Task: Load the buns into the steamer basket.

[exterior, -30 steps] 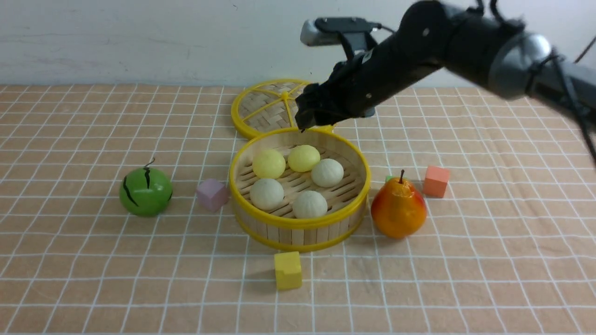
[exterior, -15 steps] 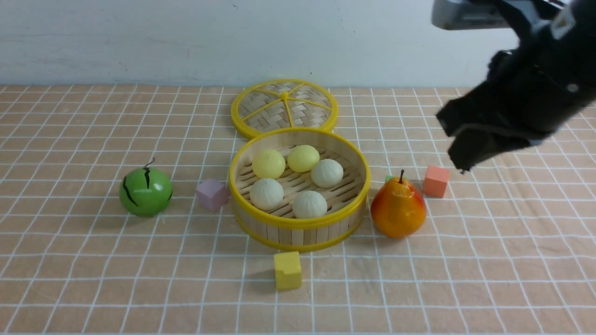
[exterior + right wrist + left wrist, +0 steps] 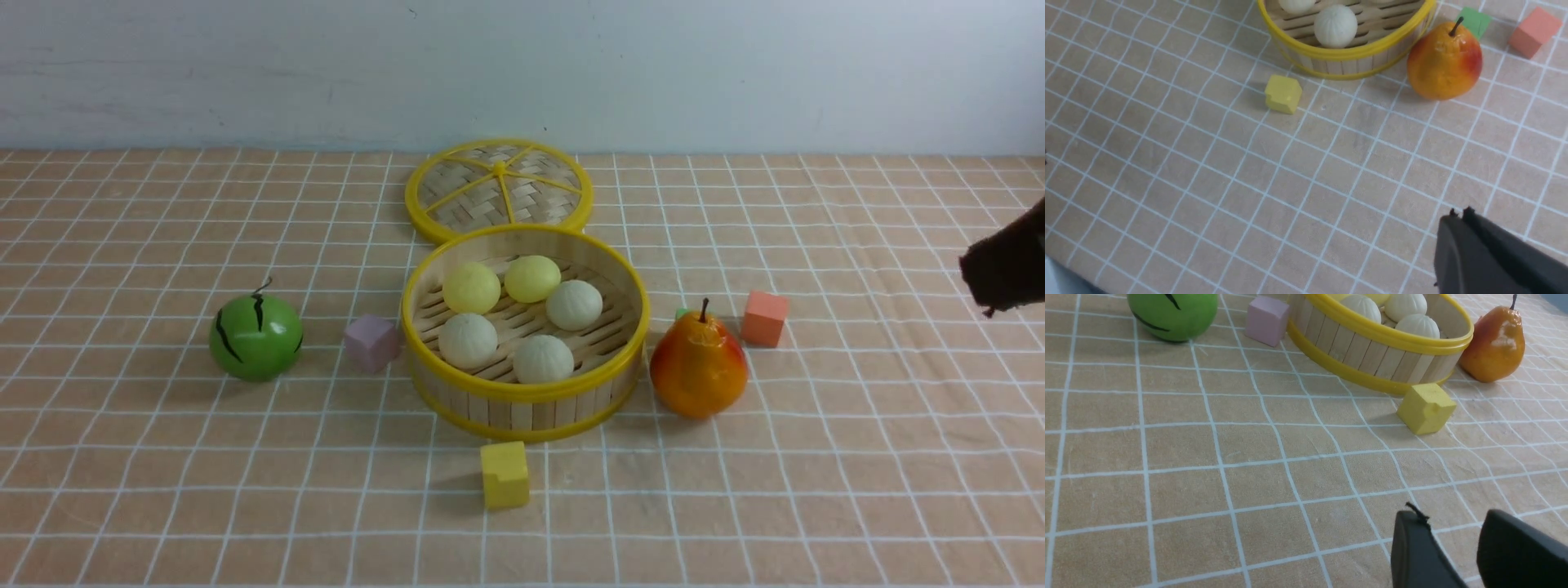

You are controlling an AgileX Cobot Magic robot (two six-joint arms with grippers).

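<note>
The steamer basket [image 3: 522, 394] stands mid-table and holds several buns: two pale yellow ones [image 3: 471, 287] at the back and three off-white pleated ones [image 3: 543, 358] nearer me. My right gripper [image 3: 989, 309] is at the far right edge of the front view, well clear of the basket, shut and empty. In the right wrist view its fingertips [image 3: 1459, 214] are pressed together above bare cloth. My left gripper [image 3: 1453, 524] shows only in the left wrist view. It is open with nothing between its fingers and hovers low over the cloth, short of the basket's wall [image 3: 1372, 351].
The flat woven lid [image 3: 499, 190] lies behind the basket. A green striped ball [image 3: 255, 336] and a pink cube [image 3: 371, 341] sit to its left. A yellow cube [image 3: 504, 474] lies in front. A pear [image 3: 698, 367], a green cube [image 3: 681, 313] and an orange cube [image 3: 765, 318] are on the right.
My right arm has swung from above the basket's far rim out to the right edge of view, and its jaws have come together. The buns have not moved.
</note>
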